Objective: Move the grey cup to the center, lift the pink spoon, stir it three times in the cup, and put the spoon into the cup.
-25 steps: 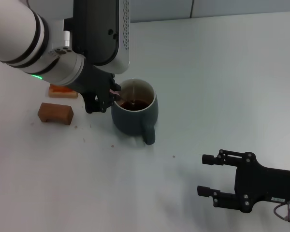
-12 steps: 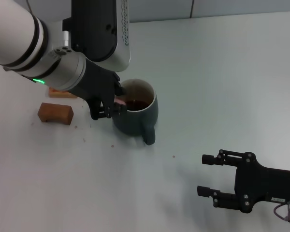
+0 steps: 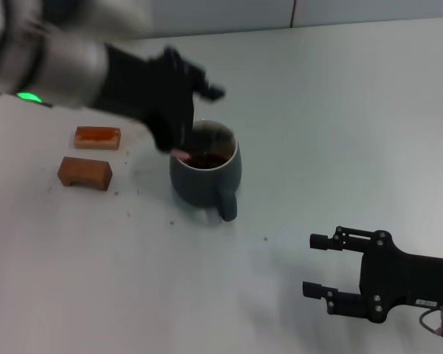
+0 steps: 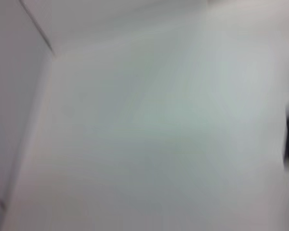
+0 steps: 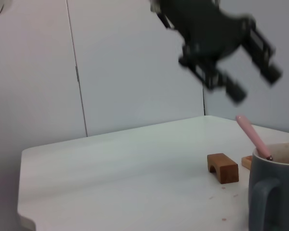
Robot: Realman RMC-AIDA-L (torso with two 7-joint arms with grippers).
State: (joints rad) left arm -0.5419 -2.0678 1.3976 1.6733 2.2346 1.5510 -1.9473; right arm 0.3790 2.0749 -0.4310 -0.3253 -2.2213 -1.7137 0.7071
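While the pink spoon [image 5: 253,136] leans in the grey cup [image 3: 205,171] at the table's [image 3: 317,110] middle, handle tilted up toward the left, the left gripper [image 3: 179,109] hangs just above-left with fingers spread and empty, and the right gripper [image 3: 323,264] sits parked near-right, fingers spread.

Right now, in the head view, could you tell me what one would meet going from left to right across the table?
Front orange-brown block → rear orange-brown block → grey cup with the pink spoon inside → right gripper.
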